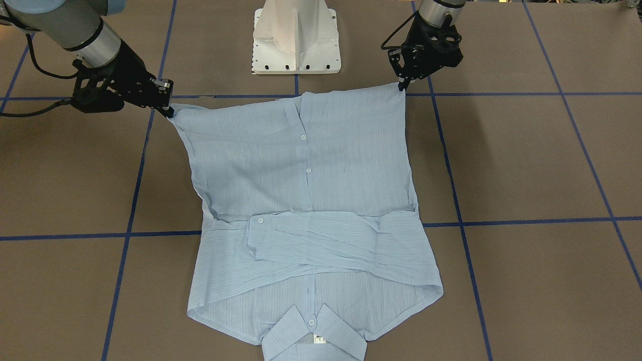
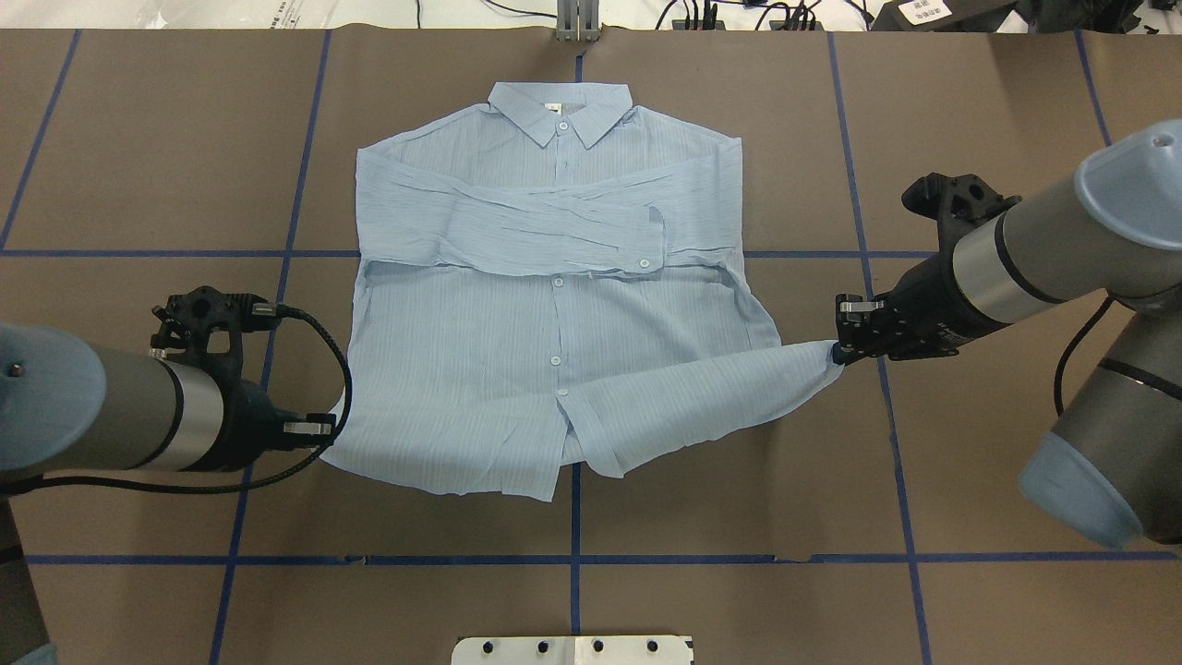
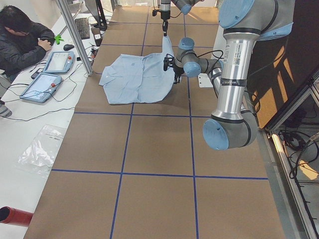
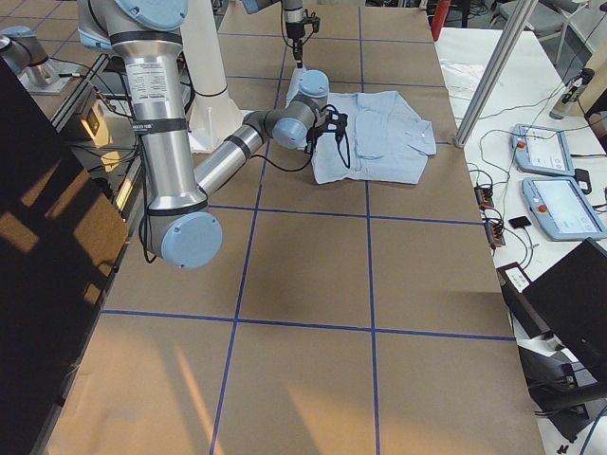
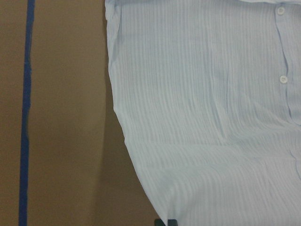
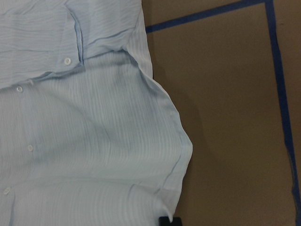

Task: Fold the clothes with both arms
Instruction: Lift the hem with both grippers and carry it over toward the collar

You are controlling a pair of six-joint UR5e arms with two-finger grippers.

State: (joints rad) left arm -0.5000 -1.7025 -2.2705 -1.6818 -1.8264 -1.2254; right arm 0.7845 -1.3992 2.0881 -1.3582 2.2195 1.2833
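Nearest the robot's white flared pedestal base [image 1: 296,45], the black two-finger left end effector [image 2: 325,432] and the matching right end effector [image 2: 838,352] are each pinched tight on a bottom hem corner of a thin light-blue, finely striped button-front shirt [image 2: 480,369]. The shirt lies front-up near the middle of the brown paper-covered bench [image 2: 138,139], which is gridded with blue tape lines [image 2: 574,526]. The corner held by the right end effector is drawn outward into a taut point, raised off the surface. Beyond the hem, a row of small white buttons [image 2: 555,359] runs up to the two long sleeves [image 2: 517,231], folded across the chest one over the other. Farthest out lies the collar [image 2: 559,106], a white neck tag [image 1: 319,339] showing inside it.
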